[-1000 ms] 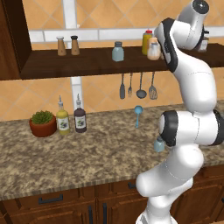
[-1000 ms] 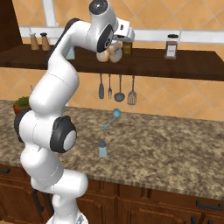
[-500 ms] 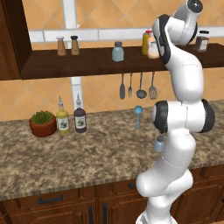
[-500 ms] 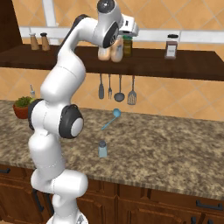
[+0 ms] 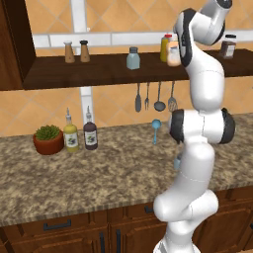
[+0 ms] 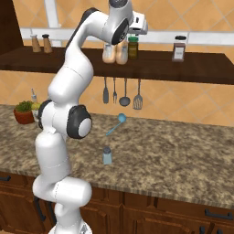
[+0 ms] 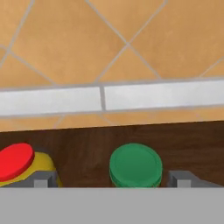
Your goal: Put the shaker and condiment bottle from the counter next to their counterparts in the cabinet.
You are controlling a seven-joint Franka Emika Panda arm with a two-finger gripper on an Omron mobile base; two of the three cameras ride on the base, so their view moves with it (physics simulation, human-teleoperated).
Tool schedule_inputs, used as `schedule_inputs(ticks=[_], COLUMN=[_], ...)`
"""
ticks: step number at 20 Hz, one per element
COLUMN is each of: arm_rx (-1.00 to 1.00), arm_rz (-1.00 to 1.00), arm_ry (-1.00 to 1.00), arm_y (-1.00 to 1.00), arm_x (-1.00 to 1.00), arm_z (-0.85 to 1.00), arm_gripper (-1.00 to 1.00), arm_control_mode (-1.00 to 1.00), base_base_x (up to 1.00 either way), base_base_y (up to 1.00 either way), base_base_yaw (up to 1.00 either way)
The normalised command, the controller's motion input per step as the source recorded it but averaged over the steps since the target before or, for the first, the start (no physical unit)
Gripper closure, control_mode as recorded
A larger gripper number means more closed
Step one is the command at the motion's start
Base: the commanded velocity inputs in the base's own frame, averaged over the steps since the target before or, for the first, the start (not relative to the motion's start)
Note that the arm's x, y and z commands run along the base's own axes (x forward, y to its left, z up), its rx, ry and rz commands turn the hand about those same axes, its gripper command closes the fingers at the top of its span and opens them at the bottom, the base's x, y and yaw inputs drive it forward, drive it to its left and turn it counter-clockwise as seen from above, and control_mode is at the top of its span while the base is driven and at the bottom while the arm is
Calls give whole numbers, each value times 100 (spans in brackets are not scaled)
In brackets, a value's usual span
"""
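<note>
Arm raised to the cabinet shelf, jaws spread with nothing between them; the shaker stands on the counter.

Left base view: the shelf board of the cabinet runs across the upper half; at upper right the wide peach bottle stands beside a yellow red-capped bottle, partly behind the arm, with the pale blue-grey counterpart shaker at upper centre.
Right base view: the shaker stands upright on the counter at centre, near a blue spoon; at upper centre two peach bottles stand side by side on the shelf just below the hand, and which is the condiment bottle I cannot tell.
Hand view: the gripper is released, its tips at the bottom edge on either side of a green cap, the red cap at lower left.
</note>
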Motion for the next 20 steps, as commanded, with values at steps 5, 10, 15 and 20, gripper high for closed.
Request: schedule_inputs(ticks=[5,10,15,20], arm_rx=[0,0,0,0], arm_rz=[2,3,4,2], arm_ry=[-3,-18,-22,-25], arm_y=[0,-8,-9,0], arm_x=[13,-41,-93,-100], arm_z=[7,23,7,-19], arm_gripper=[-100,-100,-100,-100], arm_control_mode=[-100,-100,-100,-100], base_base_x=[0,0,0,0], base_base_y=[0,0,0,0], base_base_yaw=[0,0,0,0])
